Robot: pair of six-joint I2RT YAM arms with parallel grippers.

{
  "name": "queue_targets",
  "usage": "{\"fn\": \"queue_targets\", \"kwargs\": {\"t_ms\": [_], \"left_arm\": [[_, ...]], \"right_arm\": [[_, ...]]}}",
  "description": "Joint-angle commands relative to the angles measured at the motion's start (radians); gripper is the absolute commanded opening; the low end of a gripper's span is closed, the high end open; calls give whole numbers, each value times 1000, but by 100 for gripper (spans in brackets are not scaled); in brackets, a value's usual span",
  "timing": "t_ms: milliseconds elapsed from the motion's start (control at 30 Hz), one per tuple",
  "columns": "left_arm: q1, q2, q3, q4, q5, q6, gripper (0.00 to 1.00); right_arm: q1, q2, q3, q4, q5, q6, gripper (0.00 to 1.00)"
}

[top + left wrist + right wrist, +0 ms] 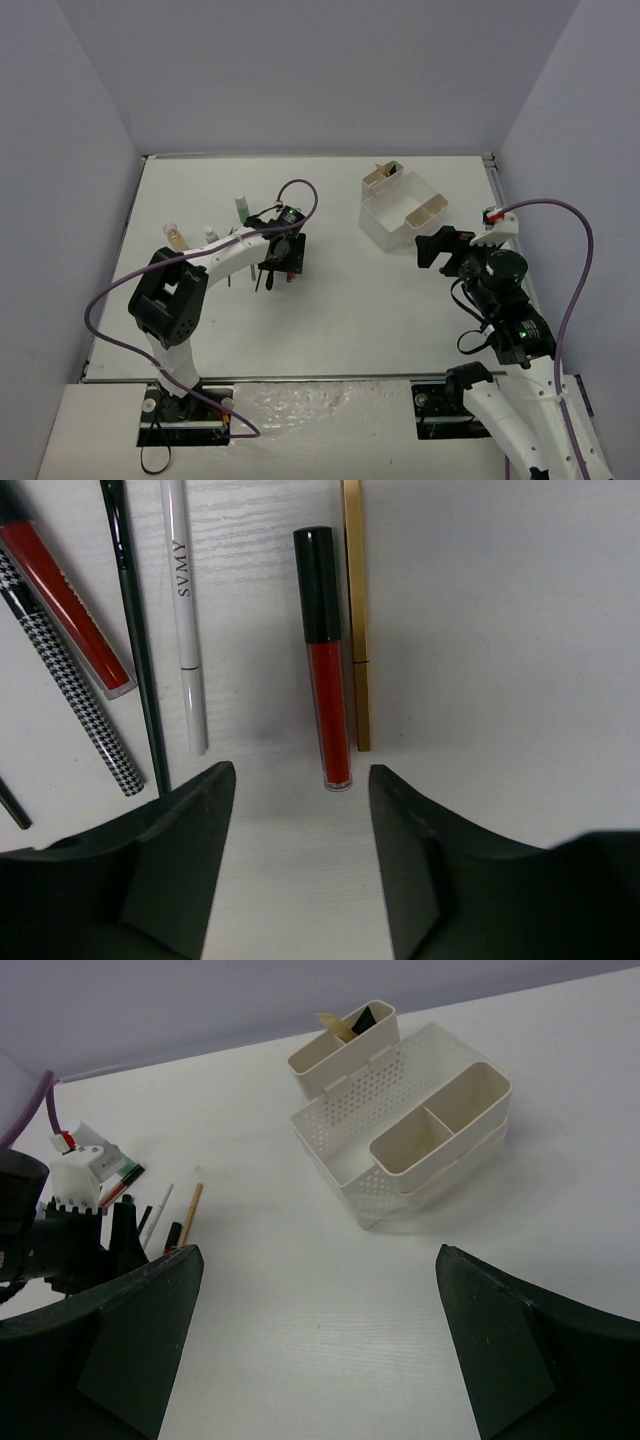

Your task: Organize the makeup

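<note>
The makeup lies in a row on the table. In the left wrist view I see a red gloss tube with a black cap [326, 660], a gold pencil [355, 610], a white pencil [184, 610], a thin black brush [136, 640], a houndstooth pencil [70, 685] and another red tube [68, 605]. My left gripper [300, 815] hangs low just short of the red gloss tube's end, jaws partly apart with nothing between them. An amber bottle [176, 237] and a green-capped bottle [241, 207] stand to the left. My right gripper [318, 1260] is wide open and empty.
The white compartment box [405, 212] stands at the back right, with a tan item and a black item in its small rear compartment [345, 1028]. My right gripper [437, 247] hovers just in front of it. Grey walls close in the table on three sides.
</note>
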Motion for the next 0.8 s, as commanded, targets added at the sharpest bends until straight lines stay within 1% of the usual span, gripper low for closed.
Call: {"fn": "queue_targets", "kwargs": {"t_ms": [0, 133, 300, 767], "left_arm": [[23, -2, 65, 44, 21, -9, 47], [24, 22, 70, 56, 42, -12, 40], [25, 53, 77, 61, 48, -15, 34], [31, 53, 23, 63, 24, -36, 30]], "right_arm": [[-4, -25, -27, 17, -31, 15, 100], [-3, -39, -32, 5, -26, 9, 100], [-4, -45, -29, -1, -21, 4, 100], [-4, -53, -38, -12, -20, 4, 100]]}}
